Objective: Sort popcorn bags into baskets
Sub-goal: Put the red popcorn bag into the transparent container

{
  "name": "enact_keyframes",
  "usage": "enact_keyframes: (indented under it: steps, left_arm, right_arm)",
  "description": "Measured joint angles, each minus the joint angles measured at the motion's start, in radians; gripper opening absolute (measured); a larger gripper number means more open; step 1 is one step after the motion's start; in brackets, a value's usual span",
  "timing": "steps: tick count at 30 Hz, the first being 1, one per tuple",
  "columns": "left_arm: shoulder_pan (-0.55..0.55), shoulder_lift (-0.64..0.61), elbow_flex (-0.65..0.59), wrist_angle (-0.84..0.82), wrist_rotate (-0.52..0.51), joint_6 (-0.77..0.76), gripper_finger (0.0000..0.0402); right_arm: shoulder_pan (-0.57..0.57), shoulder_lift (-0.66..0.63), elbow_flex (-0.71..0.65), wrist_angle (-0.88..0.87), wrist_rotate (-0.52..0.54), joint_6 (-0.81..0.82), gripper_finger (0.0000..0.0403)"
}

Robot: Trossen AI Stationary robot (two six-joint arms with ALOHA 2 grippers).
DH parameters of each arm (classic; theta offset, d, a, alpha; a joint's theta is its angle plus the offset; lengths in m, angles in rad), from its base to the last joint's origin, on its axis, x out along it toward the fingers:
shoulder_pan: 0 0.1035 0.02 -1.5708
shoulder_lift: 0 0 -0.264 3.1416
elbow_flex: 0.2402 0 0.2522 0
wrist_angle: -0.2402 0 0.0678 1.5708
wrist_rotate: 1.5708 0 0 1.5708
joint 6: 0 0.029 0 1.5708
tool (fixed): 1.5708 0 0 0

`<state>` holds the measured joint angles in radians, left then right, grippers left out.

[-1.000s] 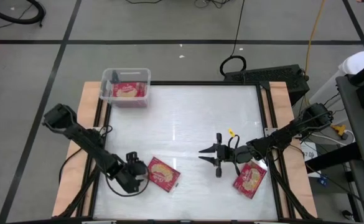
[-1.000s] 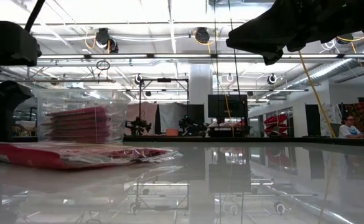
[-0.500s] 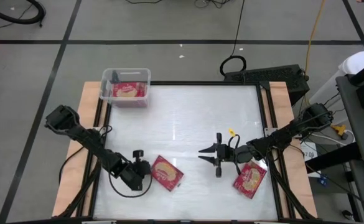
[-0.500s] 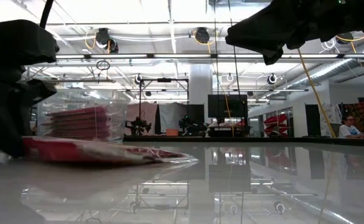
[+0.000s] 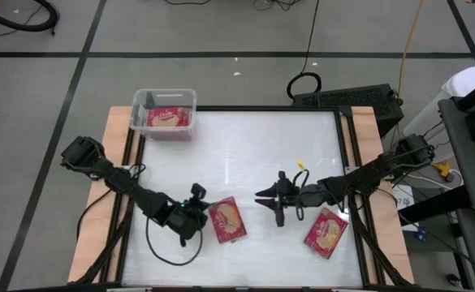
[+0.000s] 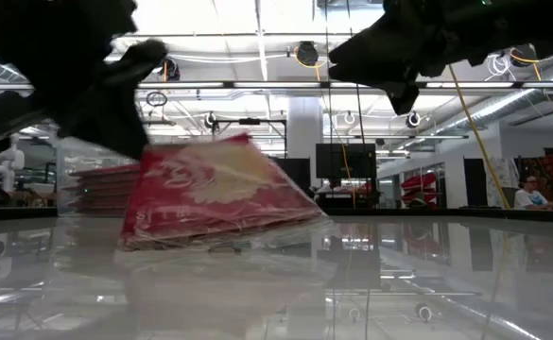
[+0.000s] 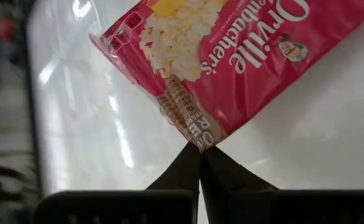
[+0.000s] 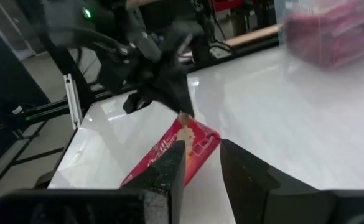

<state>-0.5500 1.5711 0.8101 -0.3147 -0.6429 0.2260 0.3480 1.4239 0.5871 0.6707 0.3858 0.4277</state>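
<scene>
My left claw [image 5: 202, 212] sat low over the near-left part of the white counter [image 5: 245, 146], its two fingers [image 7: 194, 168] pressed together on the corner of a popcorn bag [image 5: 226, 221]. From the left wrist view I could see that pinched corner plainly, with the popcorn picture and the brand print facing up. In the low view the same bag stood tilted, one edge raised off the counter and the other down on it.

My right claw [image 5: 271, 204] hovered near the middle of the counter, just to the right of that bag, its fingers [image 8: 169, 168] parted with nothing between them. It pointed toward the left claw.

A second popcorn bag [image 5: 326, 232] lay flat by the near-right edge of the counter, under the right arm and apart from both claws.

The clear basket [image 5: 165, 114] stood at the far-left corner, half off the white surface, and I saw red packets [image 5: 169, 118] stacked inside it.
</scene>
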Motion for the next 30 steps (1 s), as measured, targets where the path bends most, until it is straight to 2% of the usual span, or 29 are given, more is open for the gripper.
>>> enact_keyframes:
  steps: [7,13,16,23,30]
  left_arm:
    - [0.064,0.000,0.125,0.003,-0.018,0.385,0.0005]
    - [0.110,-0.001,0.213,0.004,-0.017,0.533,0.0006]
    - [0.123,-0.001,0.243,0.005,-0.025,0.578,0.0003]
    - [0.149,-0.002,0.264,0.043,-0.070,0.617,0.0003]
    - [0.169,-0.002,0.264,0.049,-0.067,0.552,0.0006]
  right_arm:
    - [-0.058,0.000,0.212,-0.394,-0.165,0.063,0.0123]
    - [-0.140,0.000,0.389,-0.681,-0.284,0.058,0.0154]
    - [-0.172,0.000,0.434,-0.714,-0.337,0.033,0.0169]
    - [-0.192,0.026,0.442,-0.727,-0.336,-0.048,0.0193]
    - [-0.196,0.125,0.442,-0.724,-0.335,-0.029,0.0190]
